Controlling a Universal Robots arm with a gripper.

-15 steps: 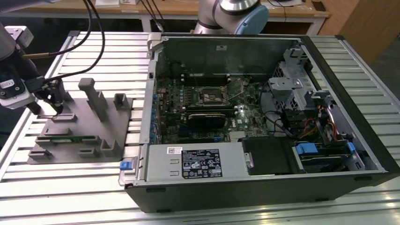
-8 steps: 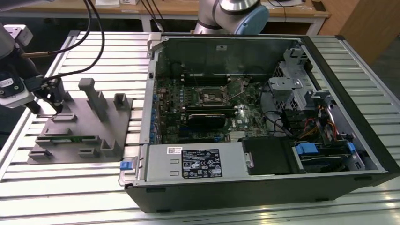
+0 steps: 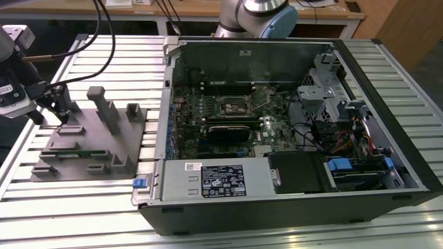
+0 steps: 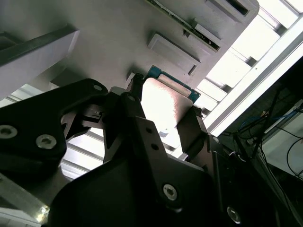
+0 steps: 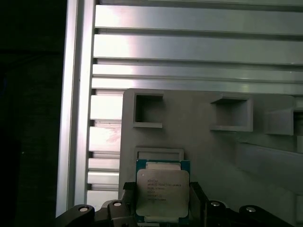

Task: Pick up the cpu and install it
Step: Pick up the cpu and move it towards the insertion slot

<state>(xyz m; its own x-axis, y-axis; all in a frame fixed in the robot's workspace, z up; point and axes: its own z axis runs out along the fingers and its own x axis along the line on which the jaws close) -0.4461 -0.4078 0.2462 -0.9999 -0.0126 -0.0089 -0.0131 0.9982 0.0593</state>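
Heads up on what you've got here: your gripper [image 3: 61,118] sits over the far-left corner of the grey fixture [image 3: 93,136], as the exterior view shows it. That fixture is a matte, flat plate with blocky upright posts and shallow square pockets moulded into it, plastic-looking with no shine.

The cpu [image 5: 162,190] is a small flat square with a pale, smooth metal lid, some faint print on top and a thin green-blue board edge peeking out around it. In both wrist views it's right between your black fingers [image 4: 190,132], one pressed against each opposite side, so the jaws are still mostly open and gripping the chip. It hangs right at a low rectangular frame on the fixture's surface; you can't tell from these shots whether it's clear of the plate or touching it.

The fixture rests on a ribbed aluminium table [image 3: 49,207] of long shiny slats. The open black computer case [image 3: 291,220], sheet metal with the board exposed, lies just beside the fixture on the exterior view's right.
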